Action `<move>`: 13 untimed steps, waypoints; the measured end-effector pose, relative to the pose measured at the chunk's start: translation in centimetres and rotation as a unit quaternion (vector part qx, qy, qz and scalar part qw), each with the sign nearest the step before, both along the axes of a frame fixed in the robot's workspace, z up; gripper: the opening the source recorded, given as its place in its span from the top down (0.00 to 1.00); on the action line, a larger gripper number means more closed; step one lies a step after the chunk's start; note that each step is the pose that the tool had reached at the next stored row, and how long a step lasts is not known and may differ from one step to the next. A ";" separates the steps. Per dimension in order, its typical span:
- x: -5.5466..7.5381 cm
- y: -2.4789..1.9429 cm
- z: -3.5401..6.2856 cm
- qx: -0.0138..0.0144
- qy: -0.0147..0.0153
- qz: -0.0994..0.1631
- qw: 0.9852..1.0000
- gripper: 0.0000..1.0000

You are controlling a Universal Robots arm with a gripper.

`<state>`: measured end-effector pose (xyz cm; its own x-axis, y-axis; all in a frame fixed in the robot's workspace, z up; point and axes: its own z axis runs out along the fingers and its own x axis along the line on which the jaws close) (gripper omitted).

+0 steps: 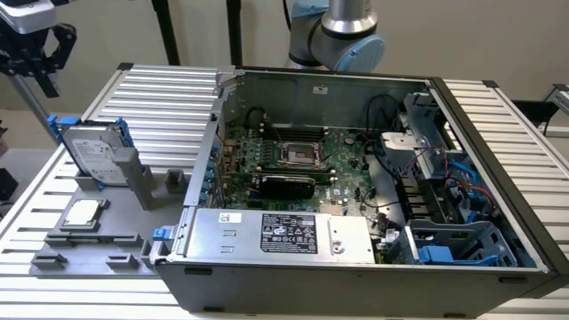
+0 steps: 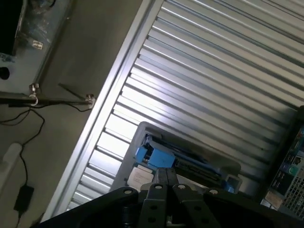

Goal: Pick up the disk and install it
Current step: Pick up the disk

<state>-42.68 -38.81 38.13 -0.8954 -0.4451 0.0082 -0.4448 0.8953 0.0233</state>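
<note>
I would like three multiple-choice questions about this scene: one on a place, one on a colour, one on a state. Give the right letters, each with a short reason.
1. Where is the flat rectangular silver-grey metal disk?
A) in a grey plastic stand outside the open dark metal computer case, at the exterior view's left
B) inside that case
C) on the floor

2. What colour are its plastic carrier rails?
A) red
B) blue
C) yellow

3. How does the disk rest?
A) flat, label down
B) lifted in the air
C) standing on edge

Key:
1 A, the stand holds it beside the case.
2 B, blue strips frame it.
3 C, its labelled face is upright.
</note>
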 end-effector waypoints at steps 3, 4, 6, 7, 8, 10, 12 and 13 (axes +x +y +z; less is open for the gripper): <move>0.0 0.00 -0.02 0.000 0.000 0.027 1.000 0.89; 0.0 0.00 -0.02 0.000 0.000 0.036 0.999 0.89; 0.0 0.00 -0.04 0.000 0.000 0.055 0.998 0.89; 0.0 0.00 -0.04 0.000 0.000 0.064 0.998 0.89; 0.0 0.00 -0.05 0.000 0.000 0.073 0.997 0.89; 0.0 0.00 -0.06 0.000 0.000 0.091 0.996 0.89; 0.0 0.00 -0.08 0.000 0.000 0.109 0.994 0.89; 0.0 0.00 -0.08 0.000 0.000 0.118 0.993 0.89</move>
